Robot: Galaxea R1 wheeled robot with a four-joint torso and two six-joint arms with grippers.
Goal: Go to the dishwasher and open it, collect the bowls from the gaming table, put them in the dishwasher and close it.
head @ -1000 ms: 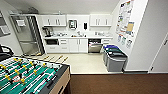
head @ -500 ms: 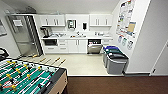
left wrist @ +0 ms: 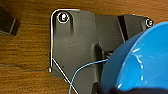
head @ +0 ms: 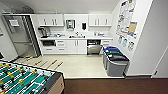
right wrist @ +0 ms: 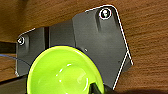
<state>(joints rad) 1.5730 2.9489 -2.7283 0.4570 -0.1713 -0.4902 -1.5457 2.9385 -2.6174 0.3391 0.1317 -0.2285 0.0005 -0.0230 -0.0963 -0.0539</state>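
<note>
The head view looks across a pale floor [head: 75, 66] into a small kitchen with white cupboards [head: 75, 46] and a long white bench [head: 77, 37] with a sink. The dishwasher [head: 94, 47], a shiny steel box under the bench, sits near the right end of the cupboards, and its front looks dark along the top, as if its door is partly open. Near it on the right stand two grey bins [head: 115, 62], one with a blue lid. A green football table with rods and little yellow players [head: 27, 81] is at the near left, on brown wood floor. In the left wrist view, a round bright blue bowl [left wrist: 142, 65] is close up over the wood floor, and it is not clear if the left claw grips it. In the right wrist view, a round yellow-green bowl [right wrist: 65, 72] is just as close, and the right claw's grip is not clear either.
</note>
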